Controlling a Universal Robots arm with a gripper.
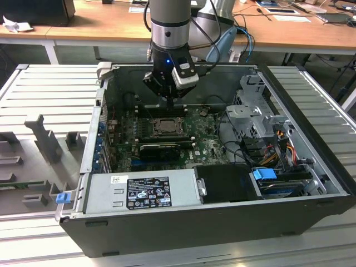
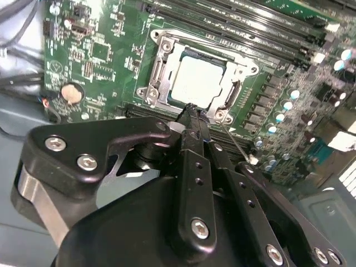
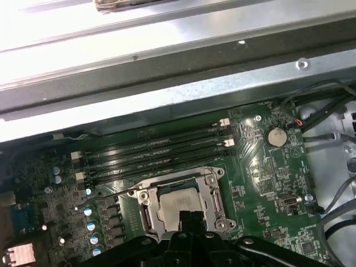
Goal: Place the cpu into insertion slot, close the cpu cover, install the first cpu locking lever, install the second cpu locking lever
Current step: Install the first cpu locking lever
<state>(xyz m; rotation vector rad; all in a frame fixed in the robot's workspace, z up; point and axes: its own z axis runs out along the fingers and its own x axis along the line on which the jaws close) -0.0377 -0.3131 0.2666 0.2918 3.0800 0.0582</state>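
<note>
Gripper (image 2: 192, 114) fingers are pressing together on nothing, tips hovering above the cpu cover; the cpu (image 2: 197, 80) is sitting inside the cover's window, and a thin locking lever (image 2: 234, 142) is standing free beside the cover, so I reckon the tips risk slipping off that wire
</note>
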